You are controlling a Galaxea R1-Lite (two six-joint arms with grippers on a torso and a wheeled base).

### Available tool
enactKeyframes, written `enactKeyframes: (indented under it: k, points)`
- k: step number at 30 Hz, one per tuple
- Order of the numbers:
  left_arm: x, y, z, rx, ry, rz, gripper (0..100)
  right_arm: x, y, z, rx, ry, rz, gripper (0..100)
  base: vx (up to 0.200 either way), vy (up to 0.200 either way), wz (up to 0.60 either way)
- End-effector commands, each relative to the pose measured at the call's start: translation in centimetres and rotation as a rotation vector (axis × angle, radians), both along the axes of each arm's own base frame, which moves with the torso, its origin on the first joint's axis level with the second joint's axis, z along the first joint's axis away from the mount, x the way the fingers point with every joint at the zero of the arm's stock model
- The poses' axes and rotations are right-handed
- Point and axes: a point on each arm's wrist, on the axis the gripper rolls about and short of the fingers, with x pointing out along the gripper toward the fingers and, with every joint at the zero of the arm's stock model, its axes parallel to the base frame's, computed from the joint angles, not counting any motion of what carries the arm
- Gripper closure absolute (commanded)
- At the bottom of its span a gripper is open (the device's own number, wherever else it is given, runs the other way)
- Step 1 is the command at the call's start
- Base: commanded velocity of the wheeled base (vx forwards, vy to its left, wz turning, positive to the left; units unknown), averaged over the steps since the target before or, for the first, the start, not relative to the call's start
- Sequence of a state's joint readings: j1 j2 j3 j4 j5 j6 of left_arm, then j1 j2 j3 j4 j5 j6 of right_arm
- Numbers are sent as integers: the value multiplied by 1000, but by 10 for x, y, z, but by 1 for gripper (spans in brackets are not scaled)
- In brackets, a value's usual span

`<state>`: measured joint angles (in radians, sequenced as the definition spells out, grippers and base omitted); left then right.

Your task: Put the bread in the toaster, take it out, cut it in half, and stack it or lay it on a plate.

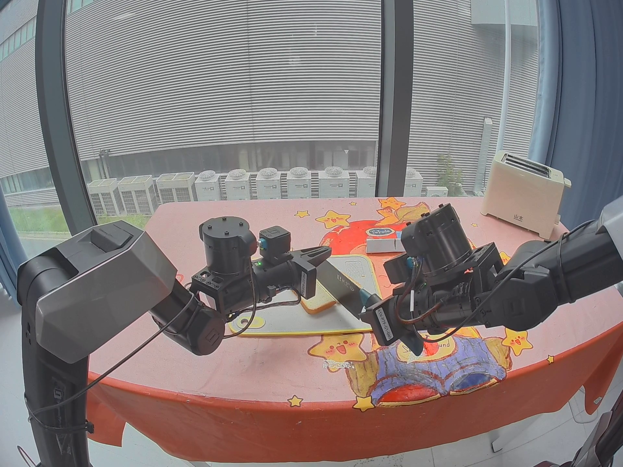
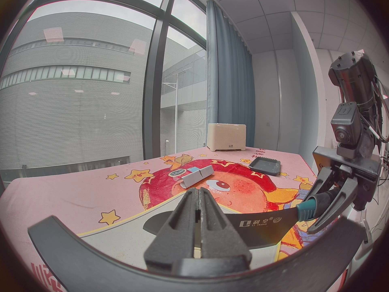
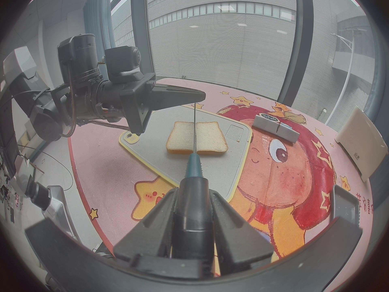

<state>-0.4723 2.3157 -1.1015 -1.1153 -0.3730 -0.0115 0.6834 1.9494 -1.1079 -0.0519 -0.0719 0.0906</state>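
A slice of bread [image 3: 206, 138] lies flat on the grey, yellow-rimmed cutting board [image 3: 221, 169]. My right gripper [image 3: 193, 207] is shut on the teal handle of a knife [image 2: 255, 224]. The blade stands edge-down across the middle of the bread [image 1: 317, 304]. My left gripper [image 1: 319, 256] is shut with nothing in it, and its tips hover at the blade's back, just above the bread. In the left wrist view its closed fingers [image 2: 182, 220] hide the bread. The right gripper [image 1: 384, 316] sits at the board's near right corner. A cream toaster [image 1: 524, 192] stands at the far right.
A grey knife holder [image 1: 384, 244] lies behind the board. A small dark plate [image 2: 265, 165] rests between the board and the toaster [image 2: 226, 136]. The table's front edge runs close below both arms. Window and blue curtain bound the far side.
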Motion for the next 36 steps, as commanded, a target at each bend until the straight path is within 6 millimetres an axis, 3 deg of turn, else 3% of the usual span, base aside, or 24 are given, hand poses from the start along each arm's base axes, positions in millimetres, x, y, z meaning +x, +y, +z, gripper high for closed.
enactKeyframes:
  k: [1, 29, 36]
  points:
    - [-2, -1, 0, 1, 0, -6, 100, 0, 0, 0, 0, 0, 1, 100, 0, 0, 0]
    - [9, -12, -21, 15, 13, -2, 100, -1, 6, -7, -12, 14, 12, 100, 0, 0, 0]
    - [12, -11, -27, 27, 34, 2, 100, 1, 7, 3, 9, -12, 11, 100, 0, 0, 0]
